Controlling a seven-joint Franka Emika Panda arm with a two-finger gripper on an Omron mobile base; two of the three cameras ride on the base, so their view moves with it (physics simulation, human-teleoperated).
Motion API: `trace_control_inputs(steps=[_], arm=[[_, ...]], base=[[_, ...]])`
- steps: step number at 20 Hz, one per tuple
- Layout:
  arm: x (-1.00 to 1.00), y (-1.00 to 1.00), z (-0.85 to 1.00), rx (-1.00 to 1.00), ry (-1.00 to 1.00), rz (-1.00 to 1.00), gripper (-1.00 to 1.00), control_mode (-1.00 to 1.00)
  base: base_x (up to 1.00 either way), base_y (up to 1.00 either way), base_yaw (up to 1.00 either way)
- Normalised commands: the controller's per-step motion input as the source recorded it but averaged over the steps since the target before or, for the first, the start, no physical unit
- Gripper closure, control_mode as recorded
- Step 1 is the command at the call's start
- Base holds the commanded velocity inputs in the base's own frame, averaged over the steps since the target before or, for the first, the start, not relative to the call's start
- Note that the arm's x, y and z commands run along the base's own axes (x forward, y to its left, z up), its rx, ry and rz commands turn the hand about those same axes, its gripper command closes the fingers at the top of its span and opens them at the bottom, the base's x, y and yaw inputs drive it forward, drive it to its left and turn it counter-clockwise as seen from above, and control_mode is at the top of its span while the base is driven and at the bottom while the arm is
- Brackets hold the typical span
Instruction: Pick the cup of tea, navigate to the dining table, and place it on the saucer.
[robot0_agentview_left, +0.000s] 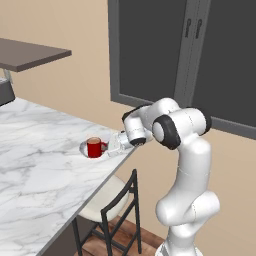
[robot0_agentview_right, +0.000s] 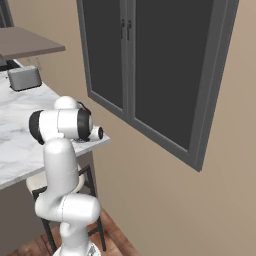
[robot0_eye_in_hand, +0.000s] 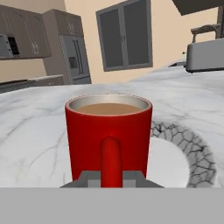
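I see cup of tea (robot0_agentview_left: 94, 147) on saucer (robot0_agentview_left: 84, 147) | near dining table (robot0_agentview_left: 35, 165) edge (chair (robot0_agentview_left: 116, 207) below) | toaster (robot0_agentview_right: 24, 77) behind

Desk (robot0_agentview_left: 40, 165) bare past cup of tea (robot0_eye_in_hand: 109, 135) ahead of fingers (robot0_eye_in_hand: 131, 178); toaster (robot0_eye_in_hand: 205, 54) far beyond, off to one side. Chair (robot0_agentview_left: 120, 210) below fingers, under desk edge.

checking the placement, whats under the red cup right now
The saucer lies under the cup of tea, its pale dish showing to one side, on the marble dining table. The cup hides the saucer's middle, so whether its base touches cannot be seen. The gripper is shut on the handle.
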Motion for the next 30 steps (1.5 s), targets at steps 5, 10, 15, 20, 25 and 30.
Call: trace_control_inputs(steps=[5,10,15,20,25,30], arm=[[0.07,0.01,0.0,0.0,0.0,0.0,1.0,-1.0],[0.23,0.08,0.09,0.0,0.0,0.0,1.0,-1.0],[0.46,0.15,0.05,0.0,0.01,0.0,1.0,-1.0],[0.45,0.13,-0.04,0.0,0.03,0.0,1.0,-1.0],[0.03,0.01,-0.22,0.0,0.04,0.0,1.0,-1.0],[-0.01,0.0,-0.21,0.0,0.0,0.01,1.0,-1.0]], base=[[0.0,0.0,0.0],[0.0,0.0,0.0],[0.0,0.0,0.0],[0.0,0.0,0.0],[0.0,0.0,0.0],[0.0,0.0,0.0]])
